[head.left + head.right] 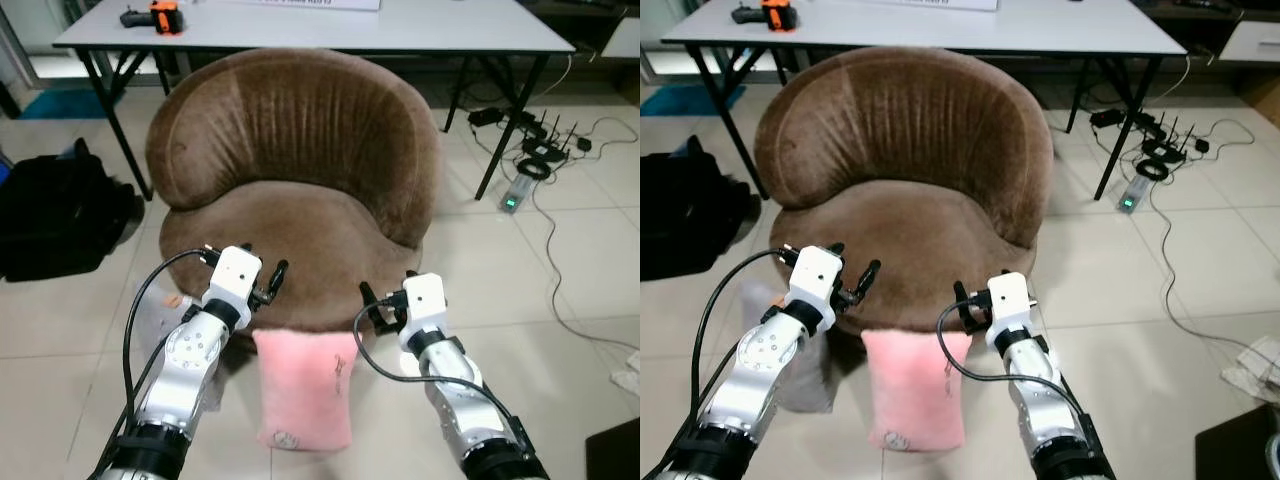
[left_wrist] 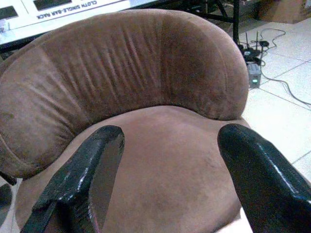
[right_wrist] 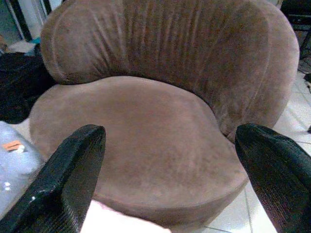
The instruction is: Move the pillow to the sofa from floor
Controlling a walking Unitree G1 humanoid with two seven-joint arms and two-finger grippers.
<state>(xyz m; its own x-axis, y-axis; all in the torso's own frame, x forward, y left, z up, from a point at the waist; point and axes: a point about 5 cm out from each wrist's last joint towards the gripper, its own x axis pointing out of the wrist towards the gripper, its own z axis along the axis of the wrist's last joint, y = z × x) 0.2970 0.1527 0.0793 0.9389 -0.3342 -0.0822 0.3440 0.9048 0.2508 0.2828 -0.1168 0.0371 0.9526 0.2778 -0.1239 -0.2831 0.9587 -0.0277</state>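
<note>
Two grippers sit ahead of me, and the pink pillow stands between them on the tiled floor, propped against the front of the brown sofa. Its long axis runs up and down from my seat, top edge touching the base of the sofa seat, bottom edge toward me. It is upright or close to it, leaning on the sofa.

My left gripper hovers just beside the pillow's upper left corner, at the sofa's front lip. My right gripper hovers just beside the upper right corner. Neither touches the fabric as far as I can tell. Both look about equally near; the right may be a shade closer to the pillow's edge.

Both sets of jaws stand wide, with nothing between them. In the left wrist view the two black fingers frame the sofa seat, not the pillow. In the right wrist view a pale sliver of pillow shows low between the fingers.

So the pillow lies below and between the jaws. I judge each wrist must drop and turn inward before a two-sided squeeze. Both forearms reach forward, elbows bent, wrists aimed at the seat.
</note>
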